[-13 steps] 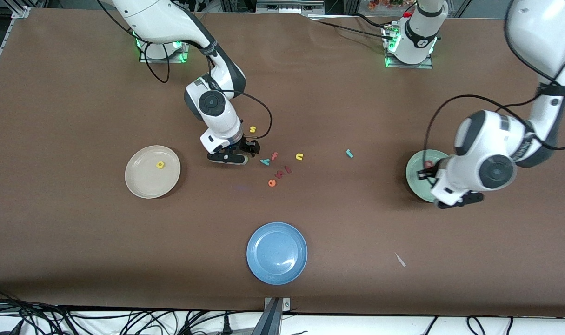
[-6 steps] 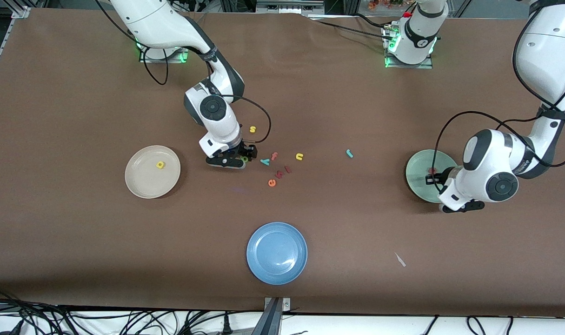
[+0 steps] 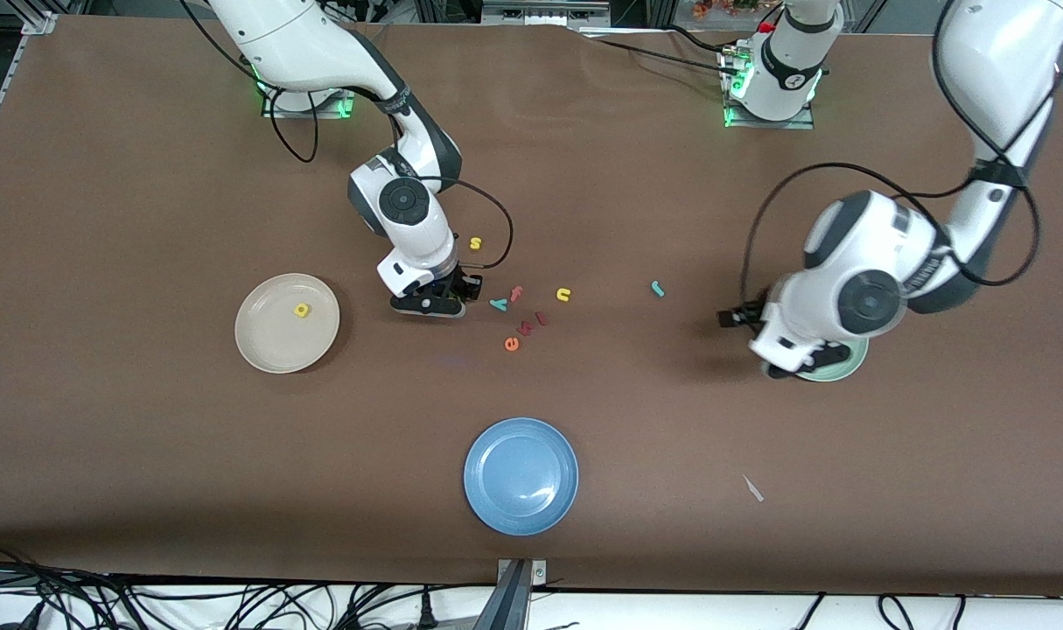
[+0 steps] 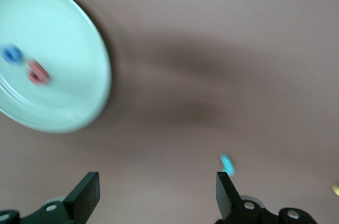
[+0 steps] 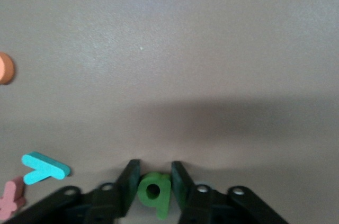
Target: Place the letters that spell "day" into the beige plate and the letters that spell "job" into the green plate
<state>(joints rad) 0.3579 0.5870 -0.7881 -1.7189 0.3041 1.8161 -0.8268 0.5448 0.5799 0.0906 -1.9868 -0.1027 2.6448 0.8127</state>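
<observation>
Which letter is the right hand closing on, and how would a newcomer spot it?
Start at the beige plate; toward the table's middle stands the right hand. Between its fingers sits the dark green "a", the only green letter, beside the teal "y".

Front cam: high across the table point(image 3: 146, 490), facing both bases, whole scene. Left wrist cam: looks down past its open fingers point(image 4: 87, 195), green plate point(image 4: 79, 113) off to one side. Right wrist cam: close, fingers point(image 5: 128, 187) closing on green "a" point(image 5: 155, 192). Both overlap front view.

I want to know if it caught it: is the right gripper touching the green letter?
Not yet. The right wrist view shows the right gripper closing on the dark green "a".
</observation>
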